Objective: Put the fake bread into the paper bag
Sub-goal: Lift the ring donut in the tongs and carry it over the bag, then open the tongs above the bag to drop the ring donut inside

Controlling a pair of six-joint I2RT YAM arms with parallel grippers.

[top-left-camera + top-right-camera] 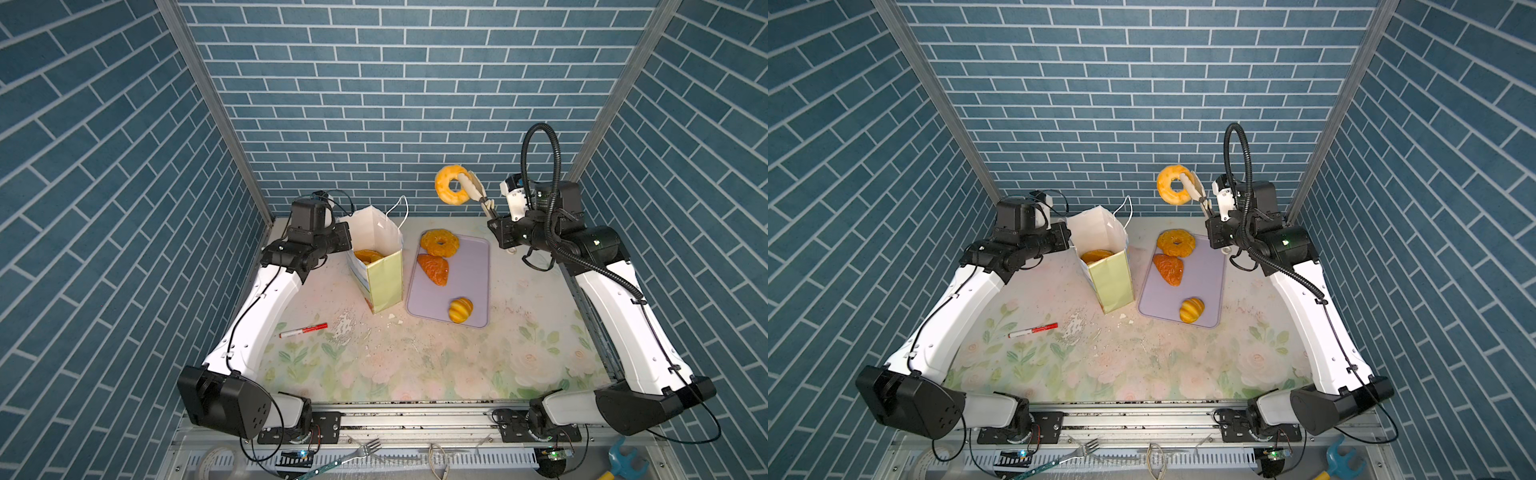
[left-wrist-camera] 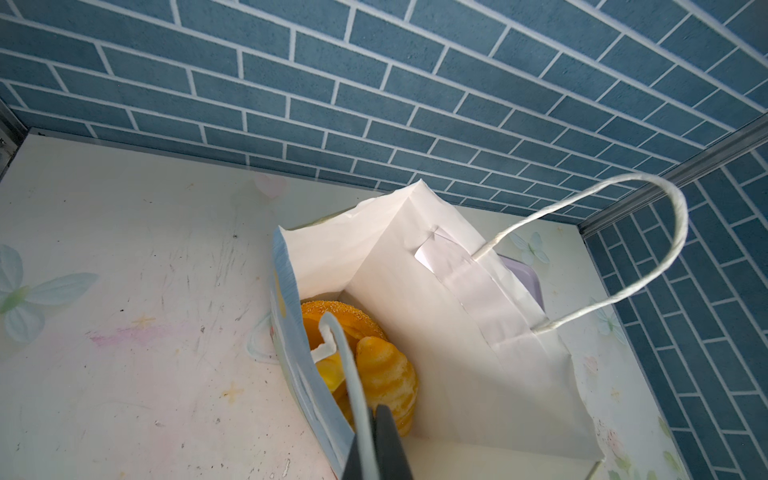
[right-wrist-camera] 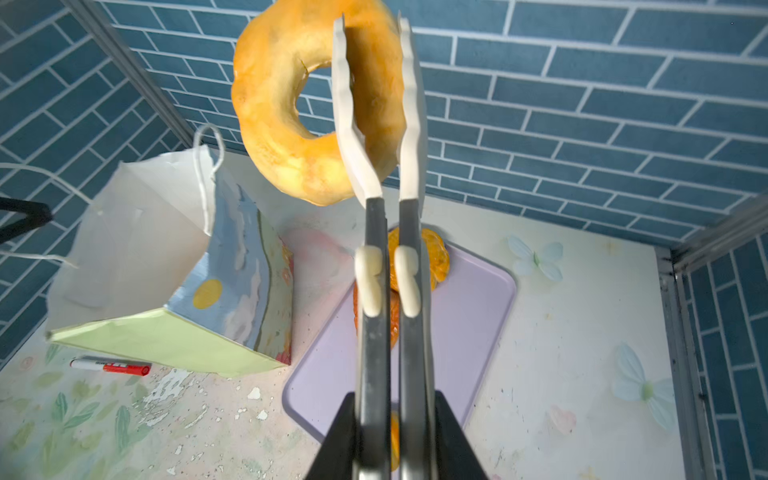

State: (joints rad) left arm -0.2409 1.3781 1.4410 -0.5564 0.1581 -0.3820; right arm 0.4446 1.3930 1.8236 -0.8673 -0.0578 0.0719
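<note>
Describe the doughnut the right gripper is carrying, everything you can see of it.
The held doughnut is a glossy orange-yellow ring with paler, mottled patches, plastic-looking and whole. It hangs on edge in the air, hole showing in both top views. The right gripper is shut on its rim, one white finger through the hole, one outside. It is aloft by the lilac tray's far end, right of the paper bag, touching nothing else.

place: robot lab cell | cues: brick-print panels [image 1: 374,83], aluminium posts [image 1: 223,124], arm rail [image 1: 415,412]
</note>
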